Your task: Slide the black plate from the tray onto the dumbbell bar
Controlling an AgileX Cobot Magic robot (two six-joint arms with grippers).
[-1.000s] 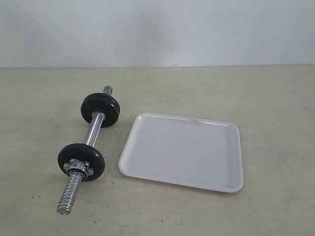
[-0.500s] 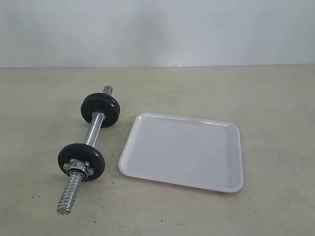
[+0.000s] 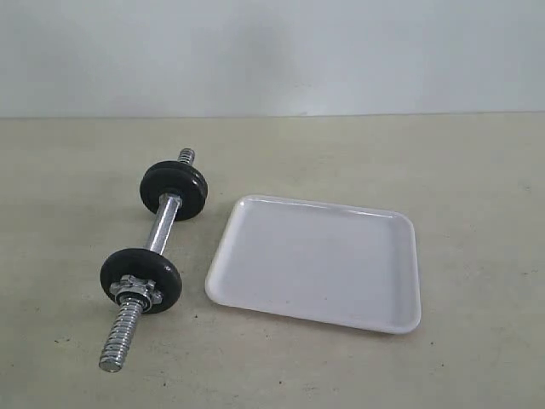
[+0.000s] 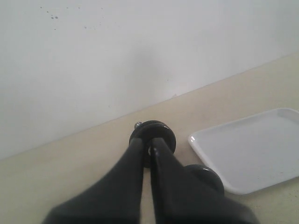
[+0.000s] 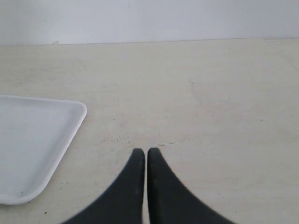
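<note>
The table [image 3: 477, 170] bears the white tray [image 3: 315, 260] and, just beside it, the dumbbell bar [image 3: 159, 230]. The bar carries both black plates, the near plate [image 3: 140, 279] against the star collar nut [image 3: 136, 290] and the far plate [image 3: 174, 191]. The left gripper [image 4: 146, 142], fingers together and holding nothing, is held level, short of the bar. The right gripper [image 5: 142, 151], likewise closed, is held away from the tray, which lies ahead to its left.

A pale beige, matte worktop [image 3: 477, 170] with a faintly mottled surface runs back to a plain off-white wall [image 3: 272, 51] and meets it in a straight horizontal line. The right wrist view shows tiny dark specks and a short hairline mark [image 5: 168, 143] on the worktop. In the left wrist view, a few small dark spots [image 4: 55, 17] dot the wall.
</note>
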